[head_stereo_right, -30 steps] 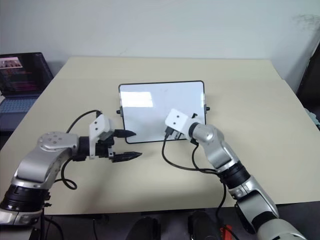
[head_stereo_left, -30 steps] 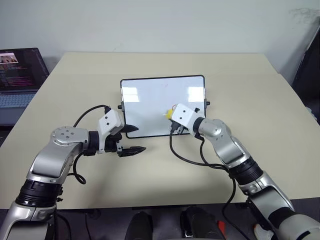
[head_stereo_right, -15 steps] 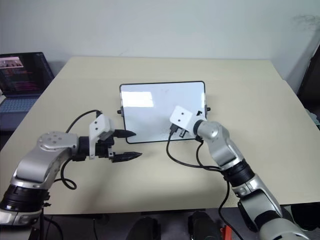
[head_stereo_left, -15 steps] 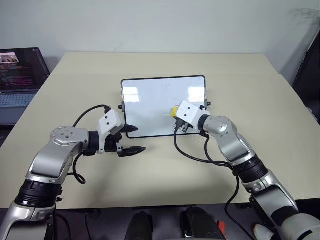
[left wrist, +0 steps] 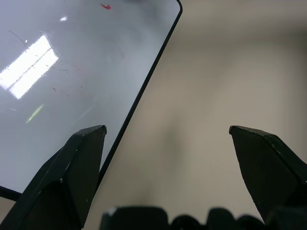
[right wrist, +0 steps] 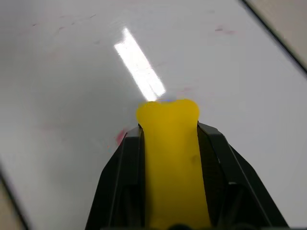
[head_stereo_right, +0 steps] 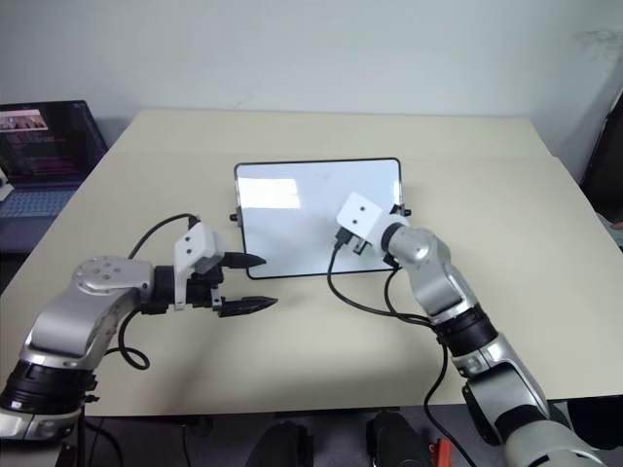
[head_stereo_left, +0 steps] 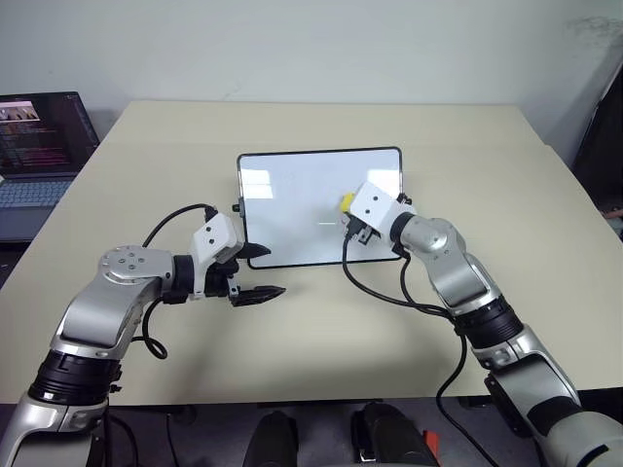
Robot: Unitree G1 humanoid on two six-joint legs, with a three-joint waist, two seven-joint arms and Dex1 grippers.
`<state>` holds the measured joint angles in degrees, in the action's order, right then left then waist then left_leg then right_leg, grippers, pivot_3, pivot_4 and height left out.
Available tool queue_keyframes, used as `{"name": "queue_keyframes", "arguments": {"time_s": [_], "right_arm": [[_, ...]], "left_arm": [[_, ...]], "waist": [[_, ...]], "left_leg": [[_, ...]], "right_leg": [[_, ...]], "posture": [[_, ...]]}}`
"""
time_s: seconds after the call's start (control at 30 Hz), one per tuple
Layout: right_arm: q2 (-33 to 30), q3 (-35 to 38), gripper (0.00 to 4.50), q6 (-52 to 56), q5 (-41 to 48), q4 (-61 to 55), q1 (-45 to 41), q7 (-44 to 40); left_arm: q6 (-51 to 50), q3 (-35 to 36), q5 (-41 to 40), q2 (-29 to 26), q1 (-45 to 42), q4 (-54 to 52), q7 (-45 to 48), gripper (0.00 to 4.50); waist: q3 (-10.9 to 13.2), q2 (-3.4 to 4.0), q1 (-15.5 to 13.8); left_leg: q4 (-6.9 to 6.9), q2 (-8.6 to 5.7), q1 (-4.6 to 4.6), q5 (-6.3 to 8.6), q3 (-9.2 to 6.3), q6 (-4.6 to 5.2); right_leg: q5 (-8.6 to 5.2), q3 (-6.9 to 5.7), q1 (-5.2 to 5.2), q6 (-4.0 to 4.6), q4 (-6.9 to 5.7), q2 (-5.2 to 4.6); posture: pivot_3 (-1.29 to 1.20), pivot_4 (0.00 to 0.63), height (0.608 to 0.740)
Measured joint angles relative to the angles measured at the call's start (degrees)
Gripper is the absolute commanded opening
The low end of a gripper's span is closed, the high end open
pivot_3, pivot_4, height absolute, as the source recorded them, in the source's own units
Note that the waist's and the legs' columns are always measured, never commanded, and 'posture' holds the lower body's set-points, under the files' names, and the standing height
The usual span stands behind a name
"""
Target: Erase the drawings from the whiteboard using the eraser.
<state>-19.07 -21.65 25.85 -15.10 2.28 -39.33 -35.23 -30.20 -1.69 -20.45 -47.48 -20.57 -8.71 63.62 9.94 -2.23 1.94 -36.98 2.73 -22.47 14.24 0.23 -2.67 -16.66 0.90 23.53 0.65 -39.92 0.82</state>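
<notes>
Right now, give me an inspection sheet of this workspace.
Surface: beige table, whiteboard propped up on it.
Job's things: yellow eraser held over the board; faint red drawings left near its tip, one red mark near a corner.
Clutter: nothing seen.
Grippers: right gripper shut on the eraser; left gripper open, at the board's near left corner.
Cables: black cable looping off each wrist.
Surroundings: open laptop beyond the table's left edge; plain wall behind.

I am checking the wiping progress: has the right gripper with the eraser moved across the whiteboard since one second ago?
Yes. The right gripper, shut on the eraser, has moved toward the right edge of the whiteboard, away from its bottom edge.
</notes>
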Motion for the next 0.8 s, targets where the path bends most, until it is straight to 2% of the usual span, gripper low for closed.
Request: {"name": "queue_keyframes", "arguments": {"time_s": [0.17,0.37,0.47,0.57,0.7,0.8], "right_arm": [[-0.3,-2.1,1.15,0.7,0.3,-1.0,1.6,-2.6],[1.8,1.0,1.15,-5.1,-2.8,6.1,-5.1,9.3],[1.5,2.2,1.15,-6.9,-3.4,7.5,-6.0,11.0],[0.4,1.6,1.15,-6.7,-3.3,6.4,-5.5,7.5],[-2.2,-1.6,1.14,-4.0,-2.1,0.7,-0.5,-1.4],[-2.1,-2.8,1.14,-3.0,-1.9,0.1,0.7,-3.0]], "left_arm": [[0.0,0.0,0.0,0.0,0.0,0.0,0.1,4.50],[0.0,0.0,0.0,-0.1,0.0,0.0,0.3,4.50],[0.0,0.5,0.0,-0.1,0.0,0.0,0.3,4.50],[0.1,1.1,0.0,-0.1,0.0,0.0,0.3,4.50],[0.1,1.2,0.0,-0.2,-0.1,0.0,0.3,4.50],[0.1,1.3,0.0,-0.1,-0.3,0.0,0.3,4.50]], "waist": [[0.0,0.00,0.1],[0.0,0.02,0.0],[0.0,0.02,-0.1],[0.0,0.01,-0.1],[0.0,0.00,-0.1],[0.0,0.02,0.0]], "left_leg": [[-0.01,0.00,0.06,0.00,0.01,0.00],[0.00,0.00,0.04,-0.02,0.04,0.00],[0.01,0.01,-0.06,-0.01,0.03,-0.01],[0.04,0.01,-0.08,0.02,0.03,0.00],[0.01,0.01,-0.01,0.02,0.01,0.01],[0.00,0.00,0.08,0.02,0.05,0.02]], "right_leg": [[-0.05,0.01,-0.01,-0.09,-0.05,0.01],[-0.03,0.04,0.00,-0.06,-0.02,0.02],[0.09,0.02,0.02,0.16,0.06,0.01],[0.07,0.02,0.02,0.15,0.16,0.01],[0.06,0.00,-0.04,0.14,0.13,0.00],[-0.07,0.05,-0.05,-0.09,0.03,0.00]], "posture": [[0.00,0.150,0.740],[0.00,0.150,0.740],[0.00,0.150,0.740],[0.00,0.150,0.740],[0.00,0.150,0.740],[0.00,0.150,0.740]]}}
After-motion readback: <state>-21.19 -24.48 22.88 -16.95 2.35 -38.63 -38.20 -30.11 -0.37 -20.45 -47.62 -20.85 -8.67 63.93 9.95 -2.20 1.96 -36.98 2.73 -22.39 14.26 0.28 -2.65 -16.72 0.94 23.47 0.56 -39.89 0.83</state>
